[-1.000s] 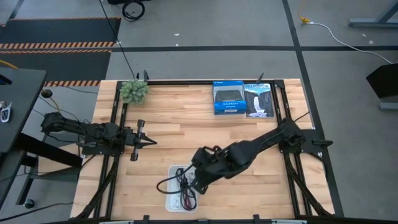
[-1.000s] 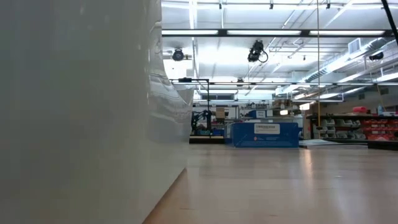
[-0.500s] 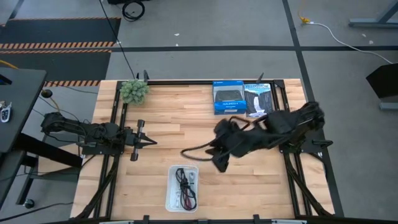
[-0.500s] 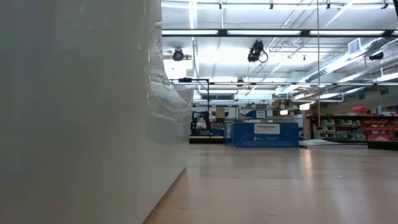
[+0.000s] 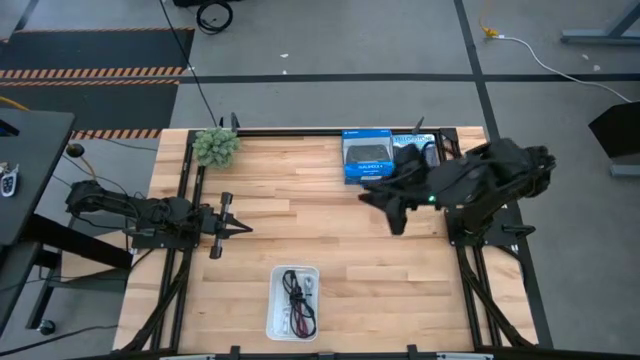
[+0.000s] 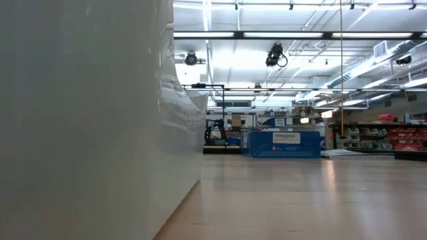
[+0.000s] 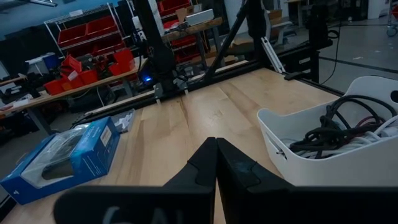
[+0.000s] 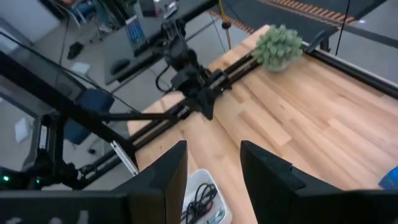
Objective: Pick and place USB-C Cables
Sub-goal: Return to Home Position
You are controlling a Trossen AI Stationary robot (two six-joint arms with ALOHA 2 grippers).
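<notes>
The white rectangular tray (image 5: pixel 273 310) sits near the table's near edge, left of centre. The USB-C cables (image 5: pixel 297 298) lie tangled inside it: black and dark red strands with a pale one, also visible in the left wrist view (image 7: pixel 329 127). My right gripper (image 5: pixel 393 222) is open and empty. It hangs above the table's right half, in front of the product box and far from the tray; its wrist view looks across the table toward the left arm, with the tray (image 8: pixel 186 186) partly showing at the bottom edge. My left gripper (image 5: pixel 243 228) is shut and waits at the table's left side, pointing right.
A blue-and-black product box and a flat Yellowstone booklet lie at the far edge, right of centre. A green fuzzy plant (image 5: pixel 216 146) sits at the far left corner. Black frame rails run along both sides. In the low view the tray's white wall (image 6: pixel 80 120) fills the left half.
My right gripper has risen from over the tray and swung back toward the table's far right, ending in front of the box. A black cable loop that stuck out over the tray's left rim no longer shows there. The left arm has kept still.
</notes>
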